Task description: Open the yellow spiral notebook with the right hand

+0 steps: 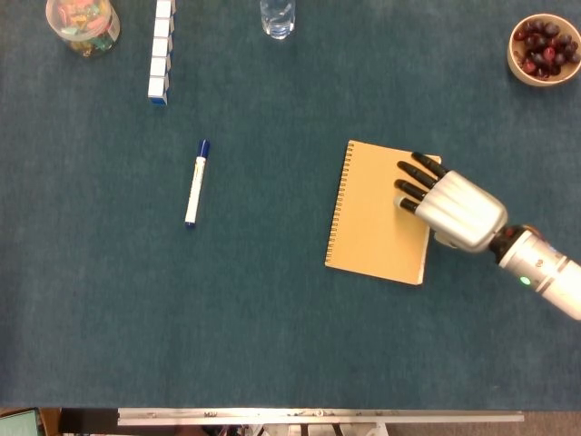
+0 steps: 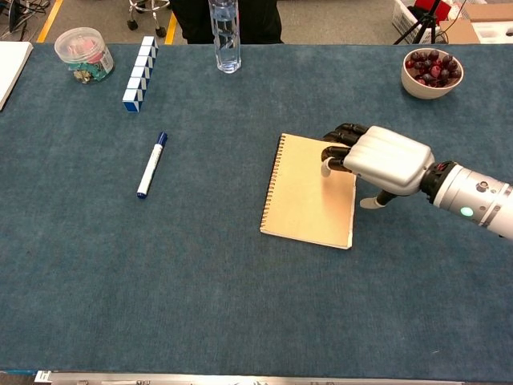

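The yellow spiral notebook (image 1: 372, 213) (image 2: 304, 192) lies closed and flat on the blue cloth, its wire spine along the left edge. My right hand (image 1: 452, 207) (image 2: 377, 159) hovers palm down over the notebook's right edge, dark fingers (image 1: 410, 185) stretched over the cover, thumb hanging past the page edge. It holds nothing. Whether the fingertips touch the cover I cannot tell. My left hand appears in neither view.
A blue-capped marker (image 1: 195, 183) (image 2: 151, 164) lies to the left. At the back stand a candy jar (image 1: 82, 22), a row of white and blue blocks (image 1: 161, 52), a water bottle (image 2: 225, 32) and a bowl of dark fruit (image 1: 543, 48) (image 2: 431, 70).
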`<state>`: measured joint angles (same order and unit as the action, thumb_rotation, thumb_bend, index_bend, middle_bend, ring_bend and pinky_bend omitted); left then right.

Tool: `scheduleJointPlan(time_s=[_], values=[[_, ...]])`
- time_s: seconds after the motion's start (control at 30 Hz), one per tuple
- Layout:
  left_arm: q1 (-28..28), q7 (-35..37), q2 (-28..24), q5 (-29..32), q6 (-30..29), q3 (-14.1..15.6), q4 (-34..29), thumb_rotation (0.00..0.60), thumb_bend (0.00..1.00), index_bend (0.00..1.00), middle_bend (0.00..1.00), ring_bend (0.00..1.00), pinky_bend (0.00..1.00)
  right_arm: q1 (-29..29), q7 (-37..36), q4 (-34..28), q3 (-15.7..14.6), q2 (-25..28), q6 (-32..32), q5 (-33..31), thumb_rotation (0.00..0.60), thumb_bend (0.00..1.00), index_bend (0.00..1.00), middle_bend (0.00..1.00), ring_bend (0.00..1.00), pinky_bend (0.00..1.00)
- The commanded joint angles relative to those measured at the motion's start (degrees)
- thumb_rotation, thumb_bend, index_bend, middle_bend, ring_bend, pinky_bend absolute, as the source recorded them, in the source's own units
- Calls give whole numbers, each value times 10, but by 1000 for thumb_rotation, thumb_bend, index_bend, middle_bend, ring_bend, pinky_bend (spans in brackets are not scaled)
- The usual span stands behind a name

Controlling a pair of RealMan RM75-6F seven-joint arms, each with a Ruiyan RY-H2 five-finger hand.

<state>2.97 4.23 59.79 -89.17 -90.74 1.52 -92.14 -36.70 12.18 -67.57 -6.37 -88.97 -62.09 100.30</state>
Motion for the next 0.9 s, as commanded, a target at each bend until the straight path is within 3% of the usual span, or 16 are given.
scheduleJointPlan(time_s=[0.03, 0.53, 0.9], values=[[2, 2, -1, 2, -1, 0, 2, 600, 486, 78, 123, 20, 58, 0, -3, 12, -2, -9, -2, 6, 600, 96, 379, 279, 101, 124], [5, 11, 0, 5, -2, -1, 13, 600, 486, 77, 124, 20, 58, -1, -10, 54, -3, -39, -7, 17, 600, 109, 379, 279, 100, 124], [5, 15, -5, 6, 4, 1, 10, 600, 486, 77, 123, 20, 58, -8, -16, 63, 2, -46, 1, 11, 600, 244, 379, 282, 101, 124]])
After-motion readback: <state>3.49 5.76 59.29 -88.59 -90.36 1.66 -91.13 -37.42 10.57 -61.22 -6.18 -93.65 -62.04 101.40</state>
